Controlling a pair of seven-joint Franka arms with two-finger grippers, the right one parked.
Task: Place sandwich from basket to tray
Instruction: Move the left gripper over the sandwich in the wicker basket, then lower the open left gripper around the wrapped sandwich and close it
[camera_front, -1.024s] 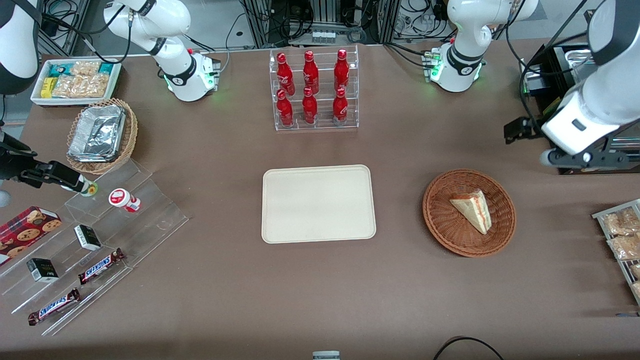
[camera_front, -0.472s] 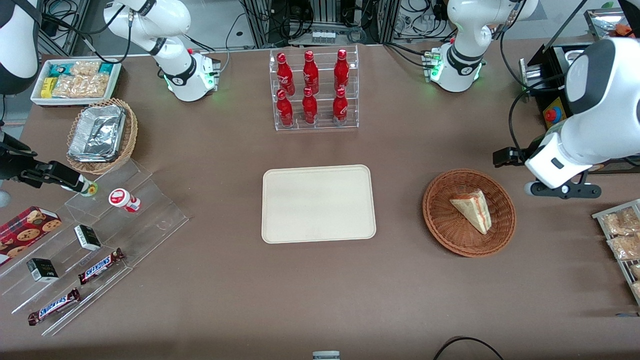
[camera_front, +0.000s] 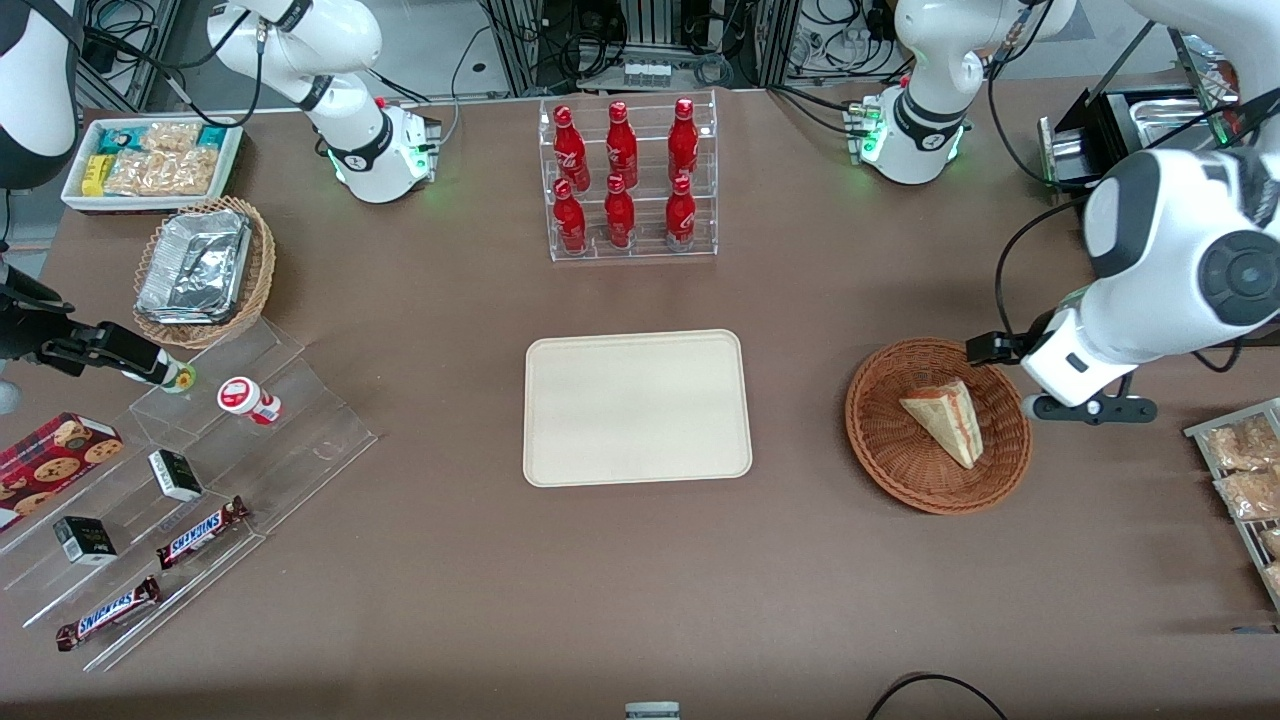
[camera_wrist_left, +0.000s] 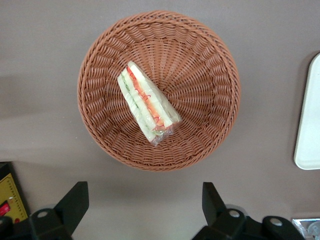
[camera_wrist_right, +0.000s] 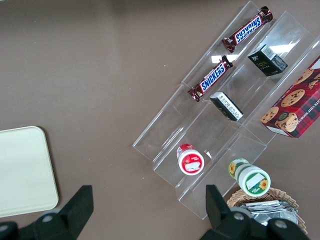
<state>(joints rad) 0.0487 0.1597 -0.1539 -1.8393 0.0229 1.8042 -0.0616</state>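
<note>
At the parked arm's end of the table stands a white bin of snack packets (camera_front: 150, 165); nearer to the front camera than it sits a tan basket with a foil container (camera_front: 203, 270); nearer still is a stepped clear display (camera_front: 200, 480) with small jars, dark boxes and two chocolate bars (camera_front: 155, 575) on its steps, and a red cookie box (camera_front: 55, 452) just beside it.

In the middle stands a clear rack of red bottles (camera_front: 627, 180); nearer to the camera lies the tray (camera_front: 637, 407) – flat, cream in colour, with nothing on it.

Toward the working arm's end sits the basket (camera_front: 938, 425), round and reddish-brown; the sandwich (camera_front: 945, 420) lies in it on its side, near the middle, the layered filling edge showing.

The gripper (camera_wrist_left: 145, 205) hangs above the table just beside the basket rim, on the side toward the working arm's end – it touches neither basket nor sandwich; its two fingers (camera_wrist_left: 72, 202) are spread wide apart and grip nothing.

At the table edge past the gripper lie some packets of snacks on a rack (camera_front: 1243, 480).
</note>
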